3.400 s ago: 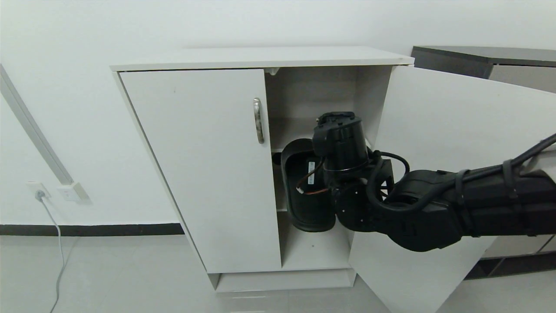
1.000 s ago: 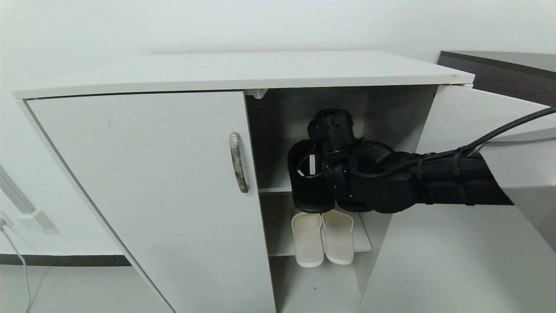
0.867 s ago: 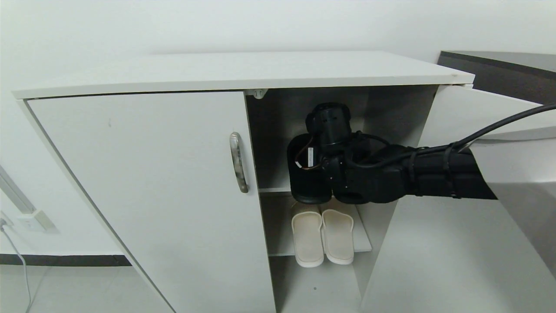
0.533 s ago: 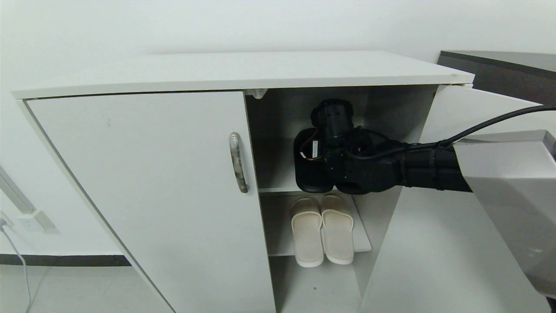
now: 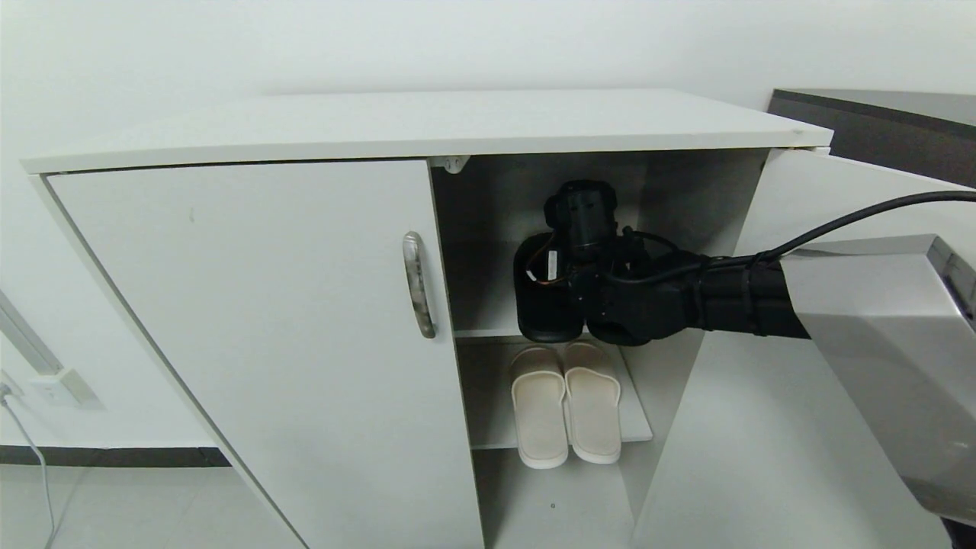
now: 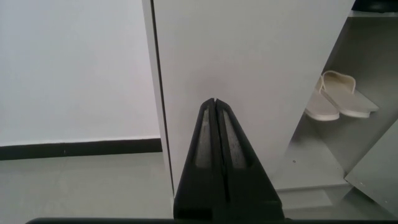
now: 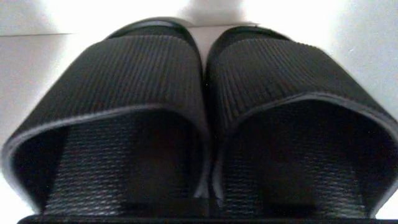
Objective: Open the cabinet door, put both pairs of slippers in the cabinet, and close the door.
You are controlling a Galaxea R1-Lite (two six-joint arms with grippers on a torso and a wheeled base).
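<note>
Item: white cabinet [image 5: 427,122], two doors, filling the centre of the head view. Left door [image 5: 252,320] shut, with a metal handle [image 5: 418,284] upright near its right edge. Right door [image 5: 762,457] swung wide open toward the lower right of the frame. The open compartment right of centre has an upper shelf [image 5: 479,309] and a middle shelf [image 5: 488,427], with a bottom floor below them. Black slippers [image 5: 543,305], one pair: at the front of the upper shelf, side by side, heels just over the shelf's front edge; whether they touch the shelf cannot be told. Right gripper [image 7: 211,202]: at the end of the arm that enters from the right edge of the frame, jaws opening, letting go of the black pair where the two slippers press together; the fingers are largely hidden. White slippers [image 5: 540,412], one pair: flat on the middle shelf, side by side and touching, heels jutting slightly past the shelf front, directly under the black pair and apart from it. Left gripper [image 6: 214,109]: jaws pressed fully together, holding nothing, out in front of the shut left door, well apart from both pairs. Surroundings: white wall; pale floor [image 5: 114,503]; black baseboard [image 5: 114,456]; wall socket [image 5: 57,389] with a grey cable [image 5: 30,457] at the lower left; dark furniture [image 5: 877,122] at the upper right.
</note>
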